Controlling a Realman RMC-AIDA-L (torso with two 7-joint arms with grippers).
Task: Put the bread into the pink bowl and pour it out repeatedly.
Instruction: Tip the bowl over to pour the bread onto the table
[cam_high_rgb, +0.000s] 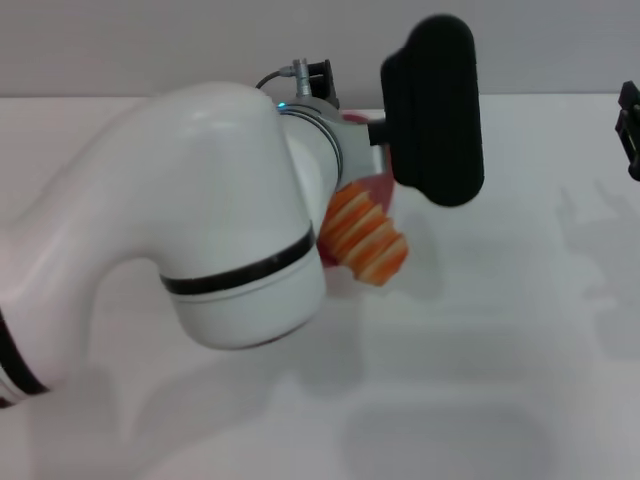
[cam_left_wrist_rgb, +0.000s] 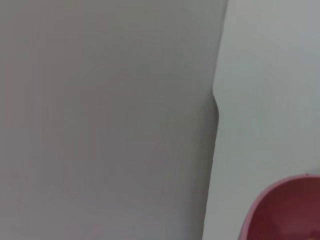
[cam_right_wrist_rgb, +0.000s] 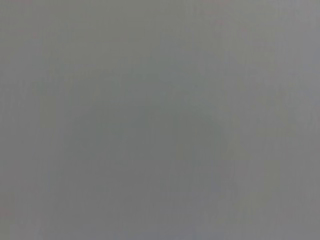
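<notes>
While the left arm (cam_high_rgb: 220, 220) fills about a third of the head view, its white elbow housing blocks nearly everything behind it. Left gripper: fingers not visible in any view, cannot tell the jaw state. A black padded part (cam_high_rgb: 435, 110) at the wrist end sits above and beside the bowl area.

Bread (cam_high_rgb: 362, 235): orange-and-cream ridged loaf, one end poking out from behind the arm, tilted, the exposed end pointing down toward the white table (cam_high_rgb: 500, 330). It hangs clear of the table.

Pink bowl (cam_high_rgb: 385, 195): only a sliver of pink shows between the arm, the black part and the bread. Bread sits right against that sliver. Left wrist view picks up a curved piece of the bowl rim (cam_left_wrist_rgb: 285, 210) in one corner, the rest plain grey-white surface.

Right gripper (cam_high_rgb: 630, 128): only a dark edge at the far right of the head view, well apart from bowl and bread, jaw state cannot tell. Right wrist view is uniform grey, nothing identifiable.
</notes>
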